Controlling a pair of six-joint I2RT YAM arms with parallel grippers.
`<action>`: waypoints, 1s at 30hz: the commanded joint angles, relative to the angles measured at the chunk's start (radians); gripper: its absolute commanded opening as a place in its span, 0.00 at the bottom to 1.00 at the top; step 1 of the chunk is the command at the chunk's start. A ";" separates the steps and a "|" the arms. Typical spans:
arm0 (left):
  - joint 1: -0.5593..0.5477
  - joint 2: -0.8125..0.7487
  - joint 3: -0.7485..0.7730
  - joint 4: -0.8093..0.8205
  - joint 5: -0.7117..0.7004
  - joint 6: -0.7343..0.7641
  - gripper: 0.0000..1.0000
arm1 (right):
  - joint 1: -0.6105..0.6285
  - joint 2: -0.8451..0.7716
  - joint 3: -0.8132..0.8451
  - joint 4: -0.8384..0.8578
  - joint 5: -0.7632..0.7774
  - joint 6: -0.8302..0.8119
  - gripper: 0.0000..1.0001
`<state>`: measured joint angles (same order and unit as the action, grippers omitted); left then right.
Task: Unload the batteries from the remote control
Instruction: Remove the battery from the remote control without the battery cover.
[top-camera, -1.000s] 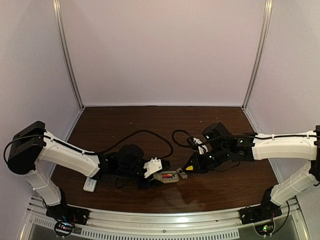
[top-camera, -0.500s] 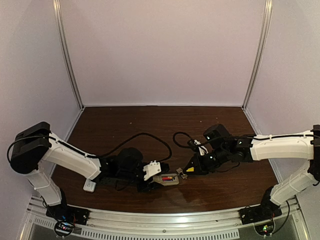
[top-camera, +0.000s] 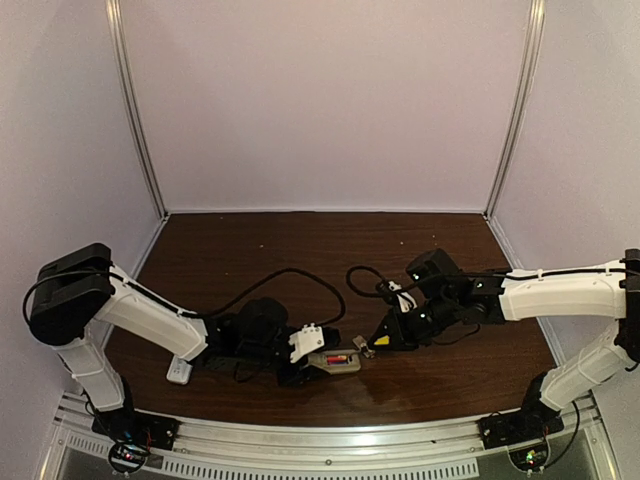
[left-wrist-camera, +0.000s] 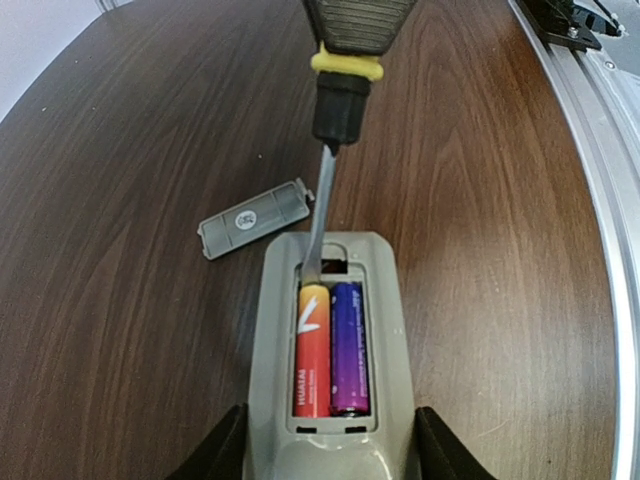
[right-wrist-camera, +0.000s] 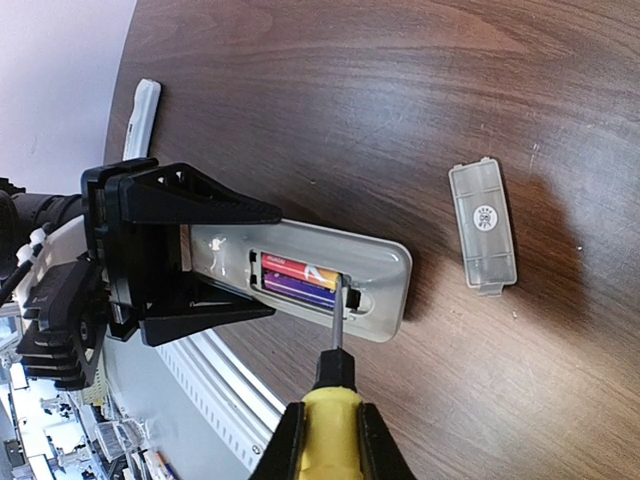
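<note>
My left gripper (left-wrist-camera: 330, 450) is shut on a grey remote control (left-wrist-camera: 385, 300) that lies back-up on the table with its battery bay open. In the bay two batteries lie side by side, a red-orange one (left-wrist-camera: 312, 350) and a purple one (left-wrist-camera: 348, 345). My right gripper (right-wrist-camera: 330, 440) is shut on a yellow-handled screwdriver (right-wrist-camera: 330, 405). Its shaft (left-wrist-camera: 322, 190) reaches down into the bay, and its tip sits at the far end of the red-orange battery (right-wrist-camera: 295, 270), beside the purple one (right-wrist-camera: 295, 291). From above, the remote (top-camera: 335, 360) lies between both grippers.
The small grey cover plate (left-wrist-camera: 255, 217) lies loose on the table just beyond the remote, also seen from the right wrist (right-wrist-camera: 483, 228). A white remote (top-camera: 180, 371) lies by the left arm. The metal rail (left-wrist-camera: 590, 150) of the table's front edge runs close by.
The left arm has shifted a little and the remote now lies slightly nearer the front edge. The right gripper with the screwdriver has dipped slightly toward the bay.
</note>
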<state>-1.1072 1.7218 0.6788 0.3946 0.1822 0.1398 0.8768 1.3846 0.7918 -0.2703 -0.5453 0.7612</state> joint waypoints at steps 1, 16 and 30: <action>-0.011 0.033 0.068 0.194 0.044 -0.002 0.00 | 0.042 -0.042 0.049 0.325 -0.296 -0.033 0.00; -0.016 0.054 0.091 0.167 0.040 -0.007 0.00 | 0.038 -0.065 0.035 0.316 -0.275 -0.040 0.00; -0.018 0.065 0.103 0.141 0.038 -0.014 0.00 | 0.034 -0.119 0.056 0.276 -0.214 -0.084 0.00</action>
<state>-1.1072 1.7618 0.7136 0.3882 0.1982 0.1322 0.8749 1.3342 0.7784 -0.2996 -0.5213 0.7158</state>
